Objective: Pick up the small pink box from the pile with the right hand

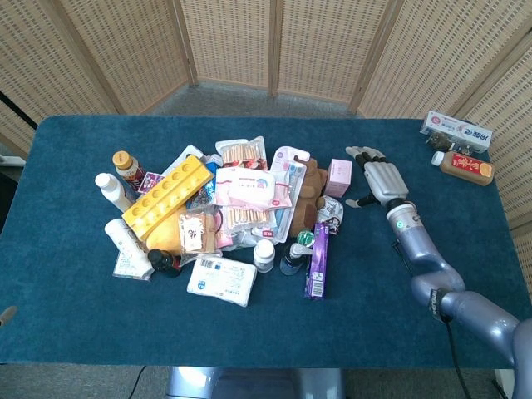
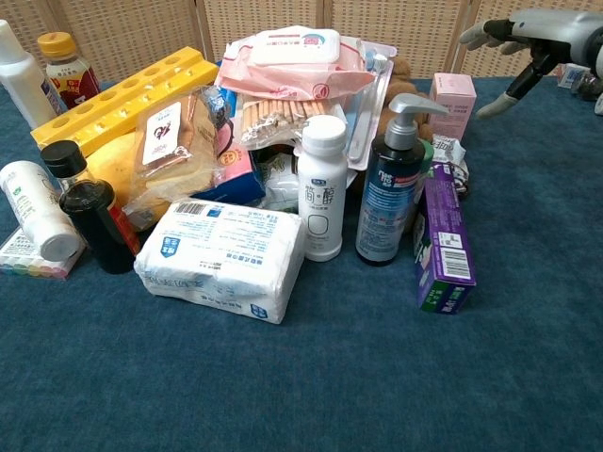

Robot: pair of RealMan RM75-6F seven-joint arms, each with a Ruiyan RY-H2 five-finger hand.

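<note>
The small pink box (image 1: 338, 176) stands at the right edge of the pile, beside a brown plush toy (image 1: 312, 184); in the chest view the small pink box (image 2: 453, 104) shows behind a pump bottle (image 2: 389, 188). My right hand (image 1: 378, 179) hovers just right of the box, fingers spread, holding nothing; in the chest view the right hand (image 2: 528, 38) is above and to the right of the box. The left hand is almost out of sight.
The pile holds a yellow tray (image 1: 169, 194), a wipes pack (image 1: 245, 188), a tissue pack (image 1: 221, 279), bottles and a purple box (image 1: 317, 260). A toothpaste box (image 1: 455, 130) and a brown bottle (image 1: 464, 167) lie at the far right.
</note>
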